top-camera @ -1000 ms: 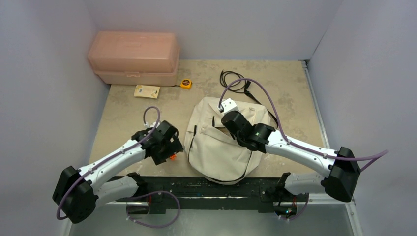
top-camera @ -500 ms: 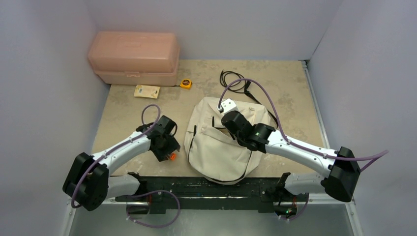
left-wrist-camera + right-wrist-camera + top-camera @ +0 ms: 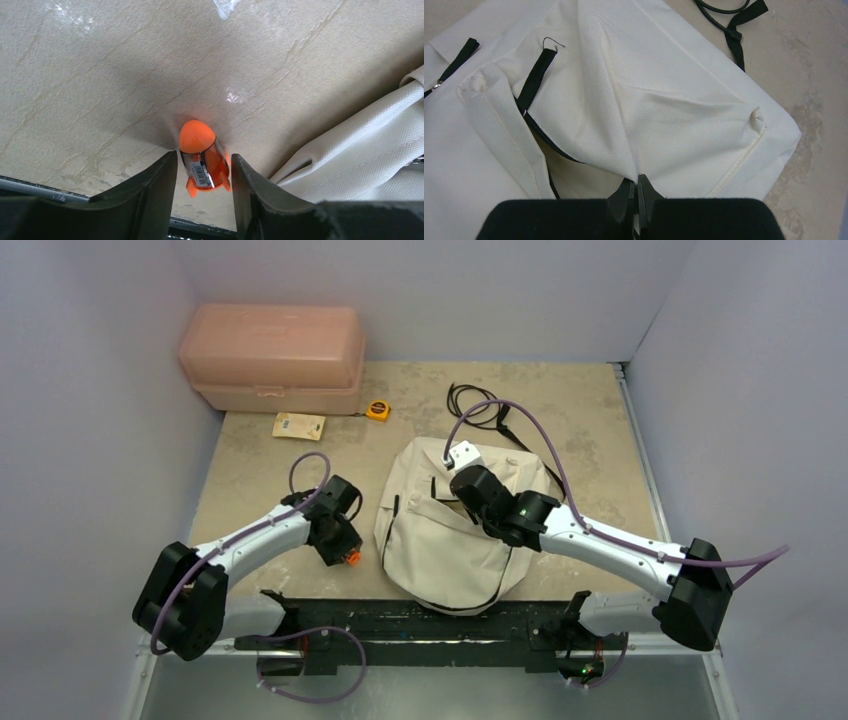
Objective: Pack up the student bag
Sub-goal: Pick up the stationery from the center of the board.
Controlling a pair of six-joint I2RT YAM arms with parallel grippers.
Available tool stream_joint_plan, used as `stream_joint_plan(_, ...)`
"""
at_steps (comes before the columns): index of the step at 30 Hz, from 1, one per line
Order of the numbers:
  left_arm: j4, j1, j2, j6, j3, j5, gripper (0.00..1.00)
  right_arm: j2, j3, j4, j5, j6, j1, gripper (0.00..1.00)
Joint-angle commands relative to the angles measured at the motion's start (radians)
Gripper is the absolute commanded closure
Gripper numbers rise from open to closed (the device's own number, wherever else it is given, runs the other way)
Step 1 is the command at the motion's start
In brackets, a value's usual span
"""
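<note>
At the far left the pink box (image 3: 272, 355), rigid translucent plastic with rounded corners, sits with its lid down, so its contents cannot be made out. Just in front of it lie a flat yellow card (image 3: 299, 426) and a small yellow tape measure (image 3: 377, 410) on the mottled beige table (image 3: 600, 430).

The left gripper (image 3: 202, 165) has its black fingers either side of a glossy orange rocket-shaped item (image 3: 197, 137) with a barcode label. Whether they press on it cannot be told.

At the table's middle lies the student bag (image 3: 440, 540), a soft cream woven fabric with black zip lines. Its zip mouth gapes, and what lies inside is hidden.

The right gripper (image 3: 637, 187) is pressed together on a fold of the bag's cloth. A black cord (image 3: 480, 405) coils beyond.
</note>
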Motion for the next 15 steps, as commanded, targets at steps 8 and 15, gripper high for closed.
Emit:
stream_joint_plan(8,-0.061,-0.008,-0.159,0.102,0.056,0.02,0.75,-0.037,0.032,0.063,-0.086,0.026,0.01,1.0)
stream_joint_plan(15,0.301,-0.079,-0.323,0.038,0.04,0.313,0.73,-0.077,0.031,0.074,-0.119,0.133,0.01,1.0)
